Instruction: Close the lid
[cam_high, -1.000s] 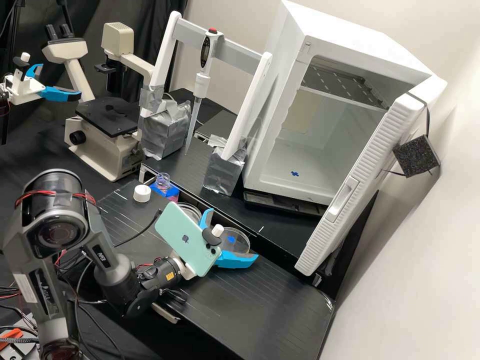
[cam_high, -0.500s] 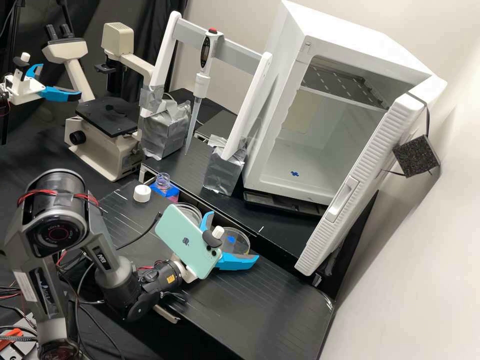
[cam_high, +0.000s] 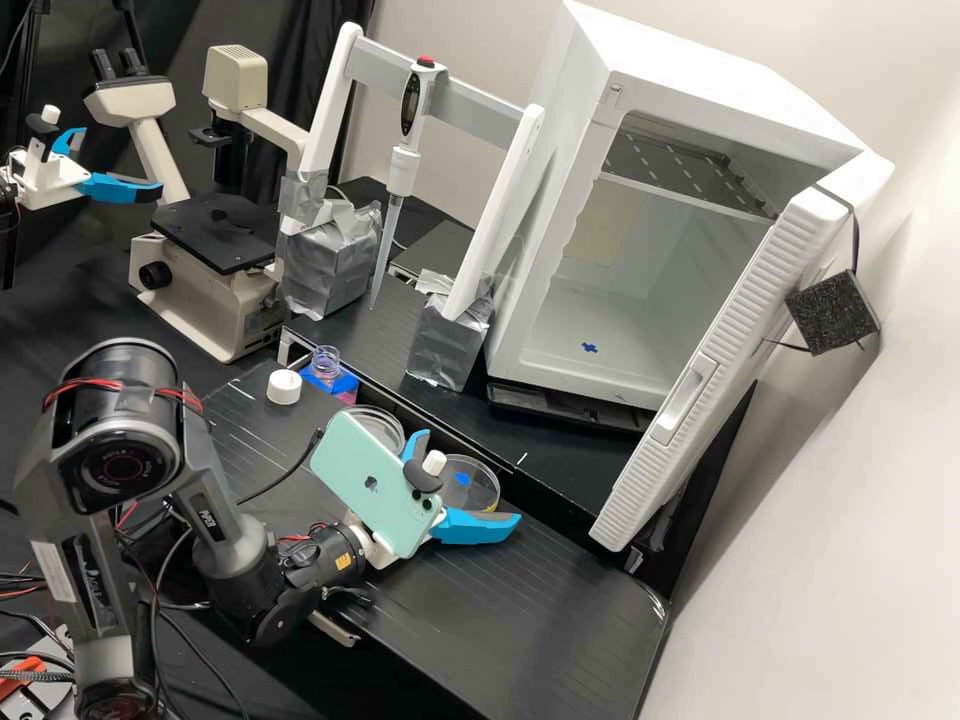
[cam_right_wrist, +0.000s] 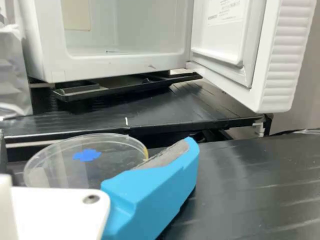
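Jaws spread apart, clear round plastic lid with a blue mark (cam_high: 482, 484) unpinched beside them on the black desk (cam_high: 520, 620).
If one jaw swings in too low or off-centre, it could skid the lid (assuming that marked disc is indeed the lid) or tip it up by its rim; contact I cannot tell. The pale green phone (cam_high: 368, 485) on the white gripper (cam_high: 472, 476) might also knock the clear round dish (cam_high: 385, 424) close by.
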